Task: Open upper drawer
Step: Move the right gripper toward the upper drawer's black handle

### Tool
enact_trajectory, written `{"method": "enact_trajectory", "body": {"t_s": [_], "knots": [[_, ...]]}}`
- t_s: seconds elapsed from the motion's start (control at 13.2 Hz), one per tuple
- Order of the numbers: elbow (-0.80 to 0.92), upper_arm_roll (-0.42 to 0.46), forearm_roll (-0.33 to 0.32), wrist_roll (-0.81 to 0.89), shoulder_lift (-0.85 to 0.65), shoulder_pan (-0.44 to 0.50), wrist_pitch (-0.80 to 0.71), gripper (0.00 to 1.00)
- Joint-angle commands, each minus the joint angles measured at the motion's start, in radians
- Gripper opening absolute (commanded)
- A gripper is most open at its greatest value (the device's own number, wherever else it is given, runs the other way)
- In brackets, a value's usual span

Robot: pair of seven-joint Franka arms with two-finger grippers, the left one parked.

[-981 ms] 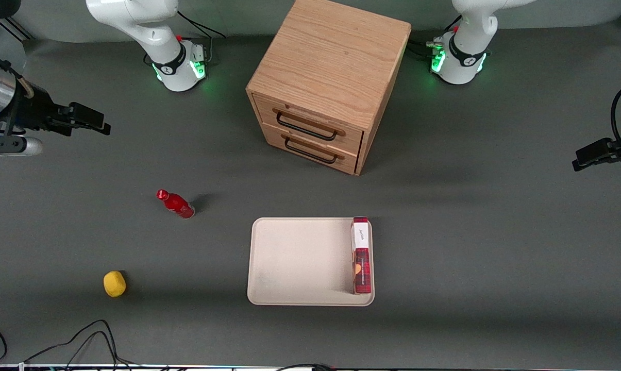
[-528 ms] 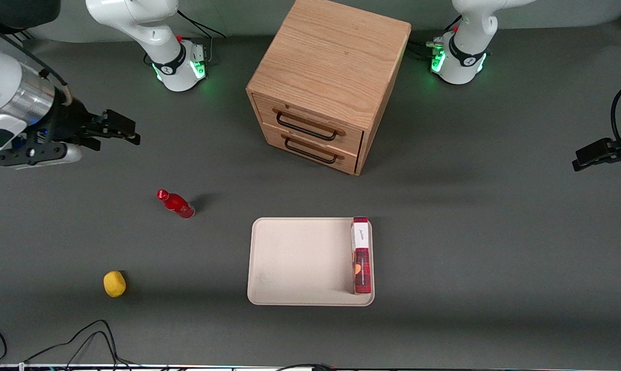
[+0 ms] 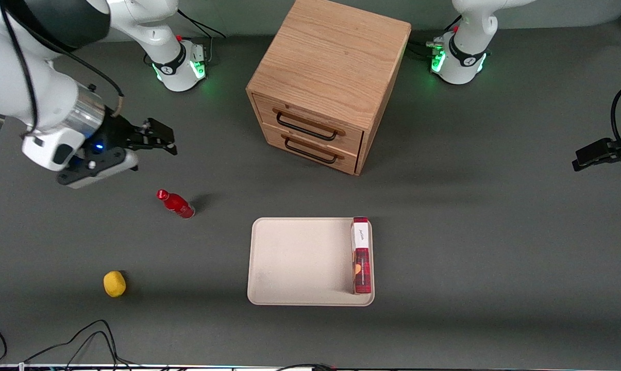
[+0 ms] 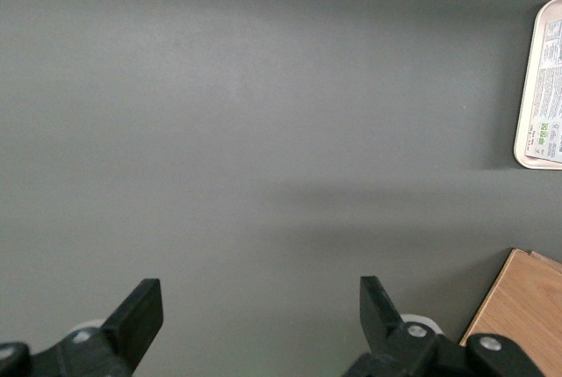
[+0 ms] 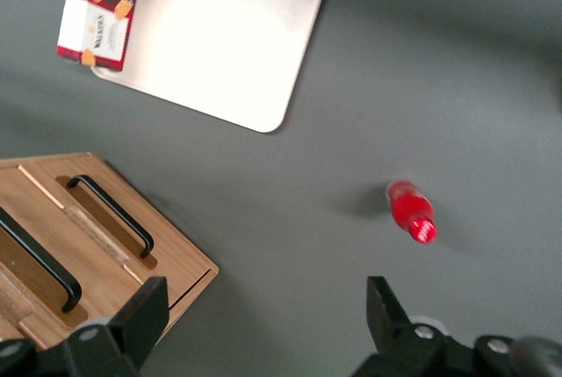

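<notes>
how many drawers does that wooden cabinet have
2, both shut: the upper drawer with its black wire handle, and the matching lower drawer directly beneath it. The open gripper hovers toward the working arm's end of the table.

My pincer (image 3: 158, 136) is matt black plastic, hanging at ten o'clock from the red bottle (image 3: 176, 204), its fingers (image 5: 145, 311) spread apart, with a brushed-metal wrist ring and glossy white shell on the arm above it. The surface (image 3: 496, 232) is a matt dark grey sheet, smooth and even. The cabinet (image 3: 331, 62) is light oak with plain visible grain and a dull finish; the upper drawer (image 3: 310, 121) has the same wood front and a thin black wire handle (image 3: 305, 127). The red bottle looks like glossy plastic. The tray (image 3: 300, 257) is matt cream, faintly speckled. The biscuit box (image 3: 361, 255) is printed cardboard. The yellow ball (image 3: 114, 284) looks matt.
</notes>
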Motion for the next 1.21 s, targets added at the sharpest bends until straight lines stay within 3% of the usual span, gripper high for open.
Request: {"method": "enact_trajectory", "body": {"t_s": [0.0,0.23,0.53,0.83,1.13], "knots": [[0.024,0.082,0.009,-0.074,0.058,0.001,0.017,1.00],[0.021,0.179,-0.004,-0.313,0.078,0.001,0.049,1.00],[0.023,0.219,-0.008,-0.395,0.112,0.015,0.054,1.00],[0.026,0.219,-0.080,-0.466,0.153,0.099,0.056,1.00],[0.027,0.233,-0.035,-0.460,0.201,0.116,0.082,1.00]]}}
